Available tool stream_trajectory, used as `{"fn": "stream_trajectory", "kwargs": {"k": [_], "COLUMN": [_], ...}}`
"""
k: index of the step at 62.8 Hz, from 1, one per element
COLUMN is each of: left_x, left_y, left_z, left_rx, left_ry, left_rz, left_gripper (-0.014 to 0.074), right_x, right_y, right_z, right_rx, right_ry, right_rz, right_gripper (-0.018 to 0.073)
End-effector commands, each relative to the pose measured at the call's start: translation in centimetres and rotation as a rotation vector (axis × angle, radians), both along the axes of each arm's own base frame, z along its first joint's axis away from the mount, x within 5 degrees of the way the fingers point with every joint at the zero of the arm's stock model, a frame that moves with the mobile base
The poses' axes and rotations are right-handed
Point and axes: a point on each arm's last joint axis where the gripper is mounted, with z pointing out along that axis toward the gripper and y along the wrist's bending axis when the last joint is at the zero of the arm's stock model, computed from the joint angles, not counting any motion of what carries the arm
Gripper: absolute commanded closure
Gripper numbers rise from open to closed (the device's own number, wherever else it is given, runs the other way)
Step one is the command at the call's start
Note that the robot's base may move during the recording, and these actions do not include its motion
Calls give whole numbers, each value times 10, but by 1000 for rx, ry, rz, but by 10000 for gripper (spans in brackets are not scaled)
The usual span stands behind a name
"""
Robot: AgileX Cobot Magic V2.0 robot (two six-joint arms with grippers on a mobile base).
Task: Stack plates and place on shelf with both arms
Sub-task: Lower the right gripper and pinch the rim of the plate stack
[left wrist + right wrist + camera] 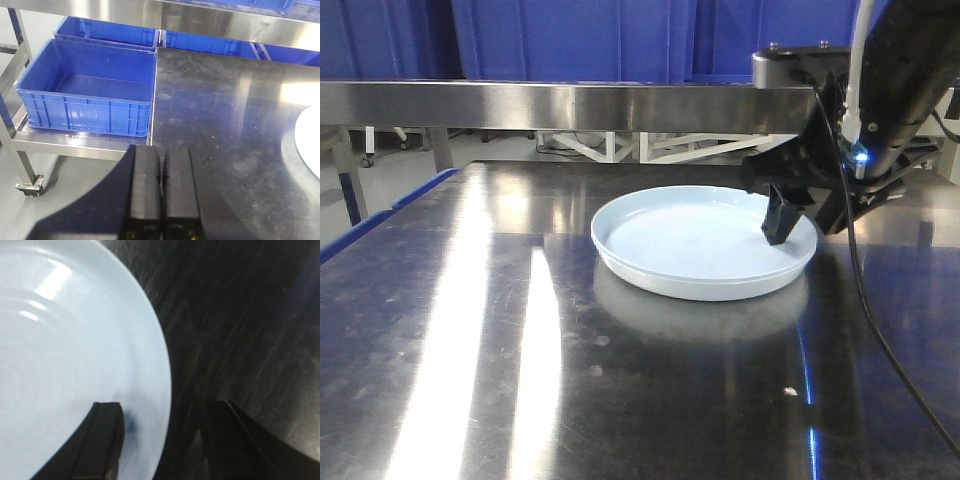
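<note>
A blue crate (87,90) sat on a low steel trolley (75,142) at about ten o'clock from the left jaws, with a second blue crate (107,32) behind it at twelve o'clock. The left jaws were pressed together with nothing between them. Their two dark fingers (146,185) lay side by side over the left edge of the bench (215,100). From that wrist view only a pale sliver of the plate (311,145) showed, at three o'clock.

In the front view the plate (690,240) lay flat on the steel bench (470,330), a little toward three o'clock from its middle. Its pale bluish-white surface was glossy and its low rim turned up. Whether it was one plate or a stack could not be told. A steel shelf (570,105) ran across behind it at twelve o'clock.

The right jaws stood open at the plate's three o'clock rim and straddled it. One finger (102,440) was over the inside of the plate (75,340), and the other finger (235,440) was outside over the bench (240,315). Whether either finger touched the rim could not be told.
</note>
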Motion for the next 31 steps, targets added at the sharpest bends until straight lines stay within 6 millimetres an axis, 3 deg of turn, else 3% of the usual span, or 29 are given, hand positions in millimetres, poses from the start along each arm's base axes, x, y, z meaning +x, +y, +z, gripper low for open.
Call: {"fn": "stream_trajectory", "kwargs": {"k": [1,8,17,22,31], "left_x": [3,3,3,3,3], "left_y": [0,0,0,0,0], "left_z": [16,16,16,16,16], "left_rx": [-26,-26,-26,-26,-26], "left_ry": [-105,-105,-105,-105,-105], "left_rz": [9,9,9,9,9], "left_gripper": [505,505,505,505,505], "right_x": [5,6,5,5,5], "right_y": [2,2,2,2,2], "right_z": [25,26,26,31,51], "right_rx": [27,30,30,35,54], "right_ry": [-101,-110,-110,-126,-183], "right_rz": [8,8,8,8,8], "right_gripper": [104,174,517,484,511]}}
